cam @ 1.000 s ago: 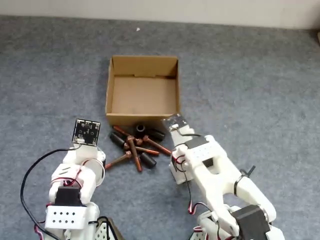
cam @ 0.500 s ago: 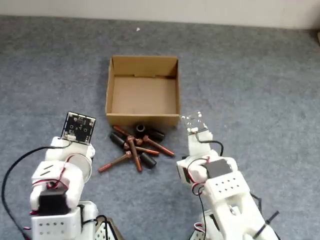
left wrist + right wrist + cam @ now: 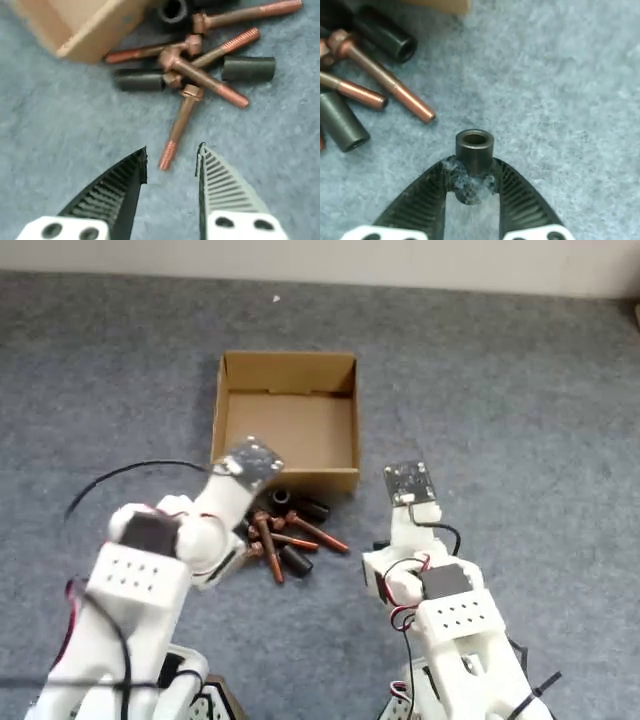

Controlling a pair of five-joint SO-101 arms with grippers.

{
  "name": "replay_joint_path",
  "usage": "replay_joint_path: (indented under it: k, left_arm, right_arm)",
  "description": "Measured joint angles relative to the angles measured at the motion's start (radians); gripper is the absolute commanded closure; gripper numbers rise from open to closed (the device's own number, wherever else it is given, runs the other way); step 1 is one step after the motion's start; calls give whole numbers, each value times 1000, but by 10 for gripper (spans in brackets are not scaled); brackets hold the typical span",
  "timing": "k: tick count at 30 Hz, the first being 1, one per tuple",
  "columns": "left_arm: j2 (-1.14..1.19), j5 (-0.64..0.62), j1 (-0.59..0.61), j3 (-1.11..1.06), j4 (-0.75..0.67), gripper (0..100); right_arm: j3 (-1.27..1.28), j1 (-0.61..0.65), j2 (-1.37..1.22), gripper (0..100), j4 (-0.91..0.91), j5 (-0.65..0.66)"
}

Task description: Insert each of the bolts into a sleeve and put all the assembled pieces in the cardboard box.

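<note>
**Copper bolt between open jaws, black sleeve clamped opposite**

Copper is what the left gripper (image 3: 172, 149) hangs over: a long copper-coloured hex-head bolt (image 3: 179, 124) lies on the grey carpet (image 3: 500, 390), its threaded tip just between the spread, empty jaws. Its head rests against the heap of copper bolts and black sleeves (image 3: 285, 532), which sits just in front of the brown cardboard box (image 3: 285, 358). No assembled piece can be seen inside the box.

The right gripper (image 3: 472, 172) is clenched on a short black cylindrical sleeve (image 3: 474, 146). It holds the sleeve by its near end, so the open bore is clear of the fingers. It sits beside the heap, apart from the loose pieces.

The step in hand looks like the pick-up of this bolt, and the task looks barely begun. To do it well:

- The jaws should probably close further up the shank, not on the very tip – the threaded end must be free to enter the bore.
- The head touches its neighbours, so drawing the bolt back from the heap before lifting should keep the others from being dragged along.
- A grip square across the shank should stop the round bolt from rolling or pivoting.
- The sleeve is best kept steady with its bore facing the bolt, the two axes lined up before any push – a slanted entry would likely jam at the rim.
</note>
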State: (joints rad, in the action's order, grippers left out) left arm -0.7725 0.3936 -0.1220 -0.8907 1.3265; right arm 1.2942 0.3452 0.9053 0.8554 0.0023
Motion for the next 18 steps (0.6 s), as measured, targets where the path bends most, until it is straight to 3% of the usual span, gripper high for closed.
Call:
replay_joint_path:
  k: [11, 18]
  left_arm:
    - [347, 0, -46, -74, -302, 813]
    - [528, 0, -55, -52, -384, 983]
  right_arm:
    - [0, -3, 0, 991, -3, 0]
    - [3, -3, 0, 991, -3, 0]
